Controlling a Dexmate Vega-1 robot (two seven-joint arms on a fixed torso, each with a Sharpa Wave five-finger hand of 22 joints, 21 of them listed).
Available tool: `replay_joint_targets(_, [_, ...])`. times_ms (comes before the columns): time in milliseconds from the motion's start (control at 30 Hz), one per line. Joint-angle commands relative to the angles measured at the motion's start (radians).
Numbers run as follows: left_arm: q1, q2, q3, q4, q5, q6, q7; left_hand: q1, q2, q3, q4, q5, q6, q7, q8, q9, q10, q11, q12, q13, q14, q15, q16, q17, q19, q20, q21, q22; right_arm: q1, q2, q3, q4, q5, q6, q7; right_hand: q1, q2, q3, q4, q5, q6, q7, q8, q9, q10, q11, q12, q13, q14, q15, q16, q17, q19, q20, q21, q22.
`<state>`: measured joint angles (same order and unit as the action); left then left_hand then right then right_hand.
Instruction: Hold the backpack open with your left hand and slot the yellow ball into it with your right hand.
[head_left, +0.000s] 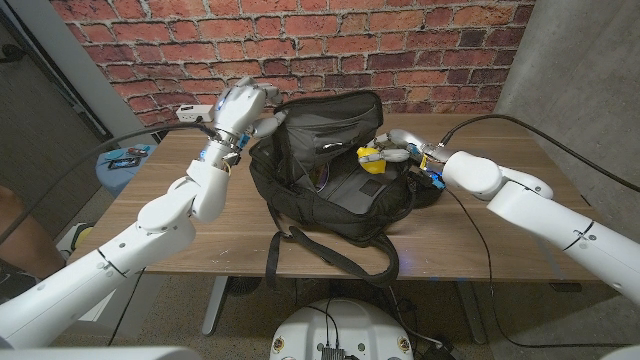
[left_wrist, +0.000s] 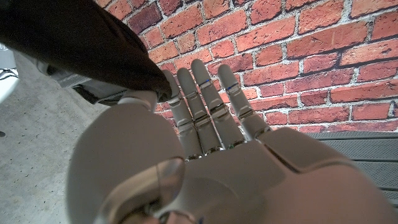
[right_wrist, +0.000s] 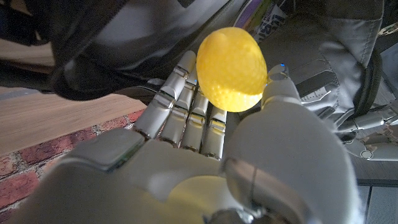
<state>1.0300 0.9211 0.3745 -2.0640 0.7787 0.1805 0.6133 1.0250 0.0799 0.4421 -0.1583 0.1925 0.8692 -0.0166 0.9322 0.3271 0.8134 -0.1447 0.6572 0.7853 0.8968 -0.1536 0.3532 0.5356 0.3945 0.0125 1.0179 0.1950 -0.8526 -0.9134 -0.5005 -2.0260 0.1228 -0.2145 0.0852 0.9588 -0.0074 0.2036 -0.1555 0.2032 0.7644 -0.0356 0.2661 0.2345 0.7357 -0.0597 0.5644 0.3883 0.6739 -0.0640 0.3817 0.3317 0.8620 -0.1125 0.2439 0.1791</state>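
Straps: two black webbing straps (head_left: 330, 252) of the backpack trailed over the near part of the wooden desk (head_left: 470, 230), closest to the camera.
Backpack: black fabric backpack (head_left: 335, 205) lay at the middle of the desk with its main compartment gaping and the top flap (head_left: 325, 115) raised toward the brick wall (head_left: 400, 40).
Left hand: white robot left hand (head_left: 240, 112) was at the backpack's far left edge; in the left wrist view its fingers (left_wrist: 205, 112) reached up straight along the black fabric (left_wrist: 81, 43), with the thumb pressed to the cloth's edge, so it pinched the flap and held it up.
Right hand: white robot right hand (head_left: 400, 152) was at the right rim of the opening, fingers wrapped around the ball.
Ball: yellow round ball (right_wrist: 231, 68) sat between the right thumb and fingers (right_wrist: 186, 106), just over the open compartment, its grey lining showing behind it in the right wrist view.
Ball in head view: seen as a yellow spot (head_left: 370, 158) at the opening's right edge.
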Motion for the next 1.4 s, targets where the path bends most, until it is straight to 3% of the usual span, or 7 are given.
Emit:
replay_joint_targets(33, [-0.016,0.003,-0.002,0.021,-0.011,-0.016,0.003,0.004,0.008,0.009,0.001,0.005,0.002,0.004,0.006,0.004,0.004,-0.007,-0.002,0.003,0.008,0.001,0.001,0.004,-0.007,0.002,0.006,0.004,0.058,0.052,-0.048,0.070,-0.021,0.014,0.014,0.031,0.015,-0.004,0.003,-0.001,0.003,-0.002,-0.001,0.005,0.026,-0.022,0.006,0.004,0.004,-0.140,-0.004,0.002,0.006,-0.011,-0.001,0.005])
replay_joint_targets(333, [-0.028,0.001,0.001,0.034,-0.015,-0.022,0.005,0.005,0.008,0.010,0.000,0.005,0.002,0.004,0.007,0.003,0.006,-0.008,-0.001,0.004,0.008,0.000,-0.001,0.004,-0.008,0.002,0.009,0.003,0.088,0.086,-0.072,0.103,-0.029,0.013,0.016,0.031,0.017,-0.007,0.005,-0.002,0.003,-0.003,-0.003,0.006,0.025,-0.022,0.007,0.006,0.002,-0.141,-0.003,0.005,0.006,-0.012,-0.002,0.005])
replay_joint_targets(633, [-0.029,-0.001,0.004,0.039,-0.017,-0.019,0.008,0.005,0.008,0.009,0.000,0.005,0.001,0.003,0.009,0.003,0.006,-0.006,-0.004,0.002,0.007,0.000,-0.003,0.005,-0.010,0.002,0.012,0.003,0.094,0.086,-0.075,0.101,-0.024,0.010,0.024,0.024,0.017,-0.012,0.011,-0.004,-0.002,0.000,-0.007,0.006,0.014,-0.019,0.002,0.006,0.001,-0.136,-0.005,0.006,0.003,-0.008,-0.003,0.005])
replay_joint_targets(967, [-0.040,-0.005,0.012,0.053,-0.021,-0.029,0.016,0.005,0.008,0.008,0.000,0.005,0.002,0.005,0.010,0.001,0.005,-0.008,-0.004,0.004,0.007,0.002,-0.004,0.007,-0.011,0.002,0.016,0.002,0.087,0.064,-0.062,0.061,-0.004,-0.002,0.041,-0.019,0.010,-0.036,0.030,-0.011,-0.035,0.017,-0.026,0.003,-0.024,0.005,-0.022,-0.006,-0.025,-0.104,-0.013,0.011,-0.013,0.004,-0.011,0.005])
replay_joint_targets(1400, [-0.049,-0.008,0.021,0.060,-0.020,-0.031,0.017,0.005,0.009,0.008,0.001,0.005,0.001,0.005,0.011,0.000,0.006,-0.009,-0.004,0.005,0.009,0.001,-0.005,0.008,-0.014,0.003,0.019,0.001,0.095,0.039,-0.055,0.043,0.031,-0.012,0.089,-0.096,-0.007,-0.077,0.056,-0.011,-0.094,0.046,-0.053,-0.002,-0.118,0.043,-0.084,-0.029,-0.068,-0.059,-0.030,0.013,-0.050,0.035,-0.026,0.005])
